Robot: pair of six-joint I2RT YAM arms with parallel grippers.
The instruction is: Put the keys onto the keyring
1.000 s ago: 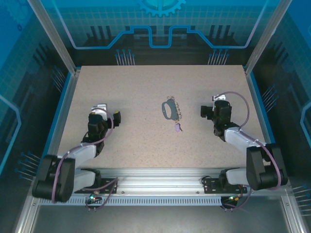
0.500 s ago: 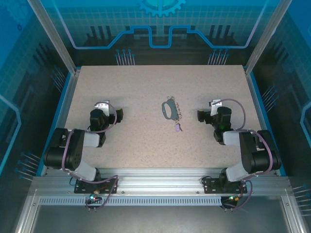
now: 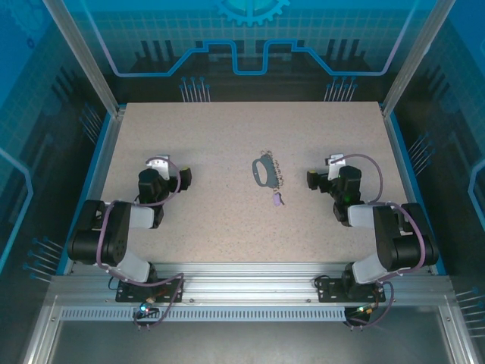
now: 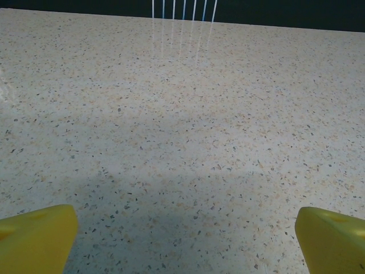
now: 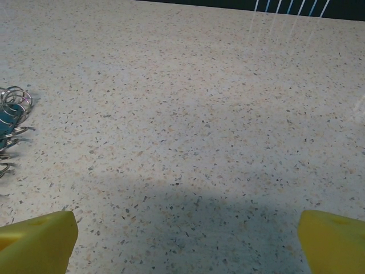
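Note:
The keyring [image 3: 261, 170], a dark grey oval loop with a short metal chain [image 3: 277, 174] along its right side, lies flat at mid-table. The key [image 3: 278, 199], tiny with a pale lilac head, lies just below the chain's end. My left gripper [image 3: 170, 171] stands open on the left, well apart from the loop. My right gripper [image 3: 324, 171] stands open to the right of the chain. In the left wrist view the yellow fingertips [image 4: 35, 238] are wide apart over bare tabletop. In the right wrist view silver chain rings [image 5: 15, 98] show at the left edge, beyond the fingertips [image 5: 37, 242].
The speckled beige table [image 3: 227, 227] is bounded by blue side rails [image 3: 97, 171] and a dark back wall [image 3: 250, 83]. Both arm bases sit on the aluminium rail [image 3: 242, 292] at the near edge.
Both arms have drawn their elbows up and inward from the outer corners. The grippers stayed nearly in place and open. Keyring and key have not moved.

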